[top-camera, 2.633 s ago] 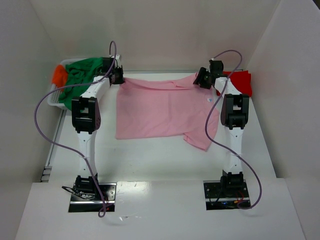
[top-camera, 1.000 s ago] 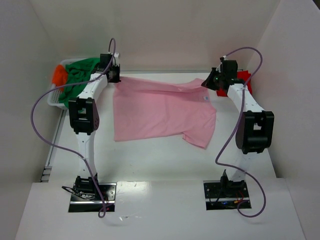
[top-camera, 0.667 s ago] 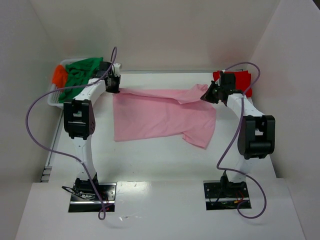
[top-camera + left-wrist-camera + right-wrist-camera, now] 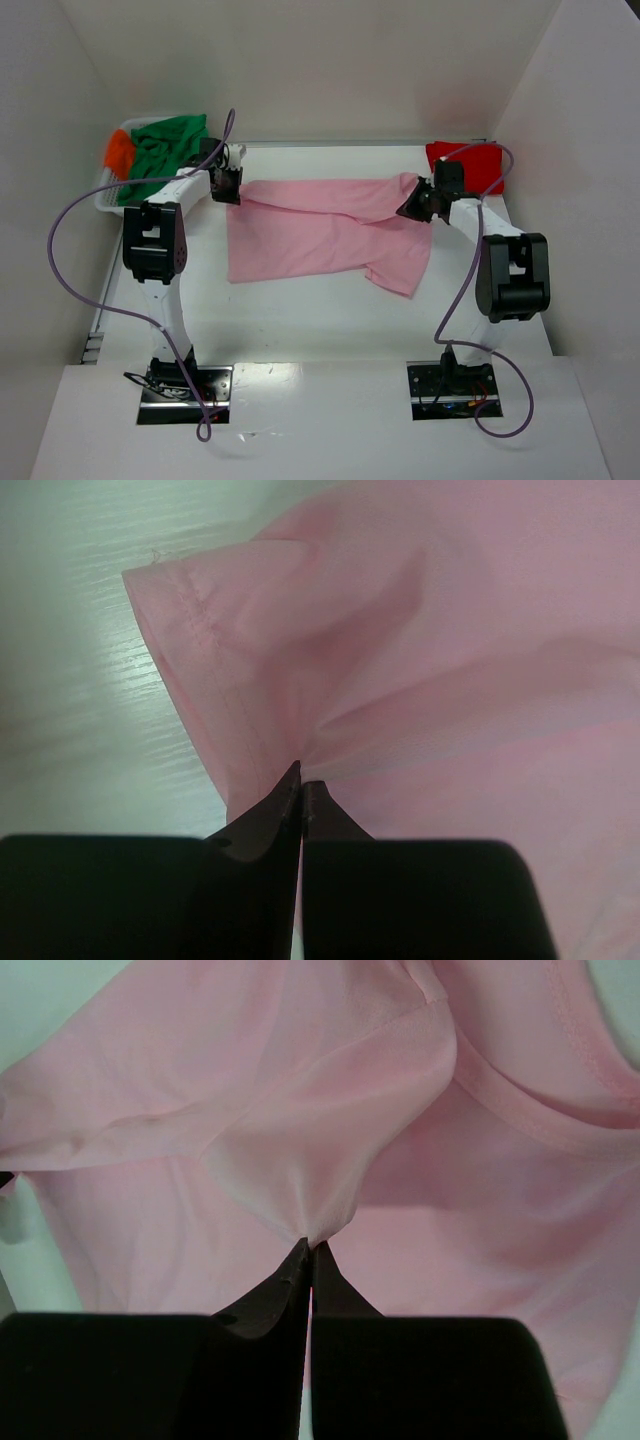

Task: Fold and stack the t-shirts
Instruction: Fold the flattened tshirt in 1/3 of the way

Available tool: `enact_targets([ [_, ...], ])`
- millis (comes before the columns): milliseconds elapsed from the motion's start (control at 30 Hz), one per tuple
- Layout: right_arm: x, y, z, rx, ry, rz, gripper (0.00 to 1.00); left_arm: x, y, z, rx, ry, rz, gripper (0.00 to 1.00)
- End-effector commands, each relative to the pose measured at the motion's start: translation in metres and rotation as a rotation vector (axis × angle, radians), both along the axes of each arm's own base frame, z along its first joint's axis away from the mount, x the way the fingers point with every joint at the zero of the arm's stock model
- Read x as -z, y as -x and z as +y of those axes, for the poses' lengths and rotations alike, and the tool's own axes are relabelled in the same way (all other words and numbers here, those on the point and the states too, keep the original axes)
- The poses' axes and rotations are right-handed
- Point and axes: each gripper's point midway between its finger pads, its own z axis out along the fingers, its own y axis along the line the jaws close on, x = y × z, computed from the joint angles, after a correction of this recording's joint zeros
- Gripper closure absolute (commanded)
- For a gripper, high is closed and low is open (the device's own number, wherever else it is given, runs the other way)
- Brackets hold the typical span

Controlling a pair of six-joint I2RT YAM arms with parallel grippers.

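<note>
Pink shirt (image 4: 320,240) lies on the table (image 4: 300,320), in the middle between the two arms. Its far edge is stretched in a band from one tool to the other. The rest is flat on the table, with one short sleeve (image 4: 400,275) sticking out at the near right.

Left tool (image 4: 228,186) is clenched on the far-left end of the pink shirt. The left wrist view shows both fingertips pressed together on a pinch of pink cloth. A hemmed cuff (image 4: 200,650) sits just beyond the tips, over bare table.

Right tool (image 4: 415,205) is clenched on the far-right end of the same shirt. The right wrist view shows the tips closed on a small peak of cloth, with creases fanning away from it. The neckband (image 4: 520,1110) curves off to the right.

Green shirt (image 4: 165,150) is heaped in a white basket (image 4: 108,200) at the far-left corner. Orange shirt (image 4: 119,152) is bunched at its left side, touching it.

Red shirt (image 4: 470,163) lies at the far-right corner of the table, just behind the right tool. Can't tell if it touches the pink shirt.
</note>
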Motion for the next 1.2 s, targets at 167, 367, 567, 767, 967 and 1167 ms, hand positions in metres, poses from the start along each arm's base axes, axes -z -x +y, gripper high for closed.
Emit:
enact_targets([
  [167, 0.022, 0.001, -0.001, 0.016, 0.014, 0.042, 0.83, -0.012, -0.002, -0.001, -0.009, 0.031, -0.027, 0.96],
  [367, -0.014, -0.025, -0.009, 0.035, 0.063, -0.034, 0.4, -0.031, -0.011, -0.002, -0.016, 0.038, -0.062, 0.78],
  [567, -0.054, -0.062, -0.028, 0.074, 0.115, -0.164, 0.23, -0.063, -0.026, 0.009, -0.088, 0.004, -0.133, 0.47],
  [767, -0.03, -0.108, -0.037, 0.045, 0.141, -0.154, 0.22, -0.062, -0.027, 0.015, -0.132, -0.011, -0.132, 0.37],
  [967, 0.011, -0.129, -0.035, 0.012, 0.144, -0.089, 0.28, -0.054, -0.037, 0.013, -0.199, 0.031, -0.14, 0.39],
  [1167, 0.026, -0.136, -0.035, 0.004, 0.15, -0.068, 0.29, -0.033, -0.042, 0.007, -0.236, 0.084, -0.112, 0.48],
])
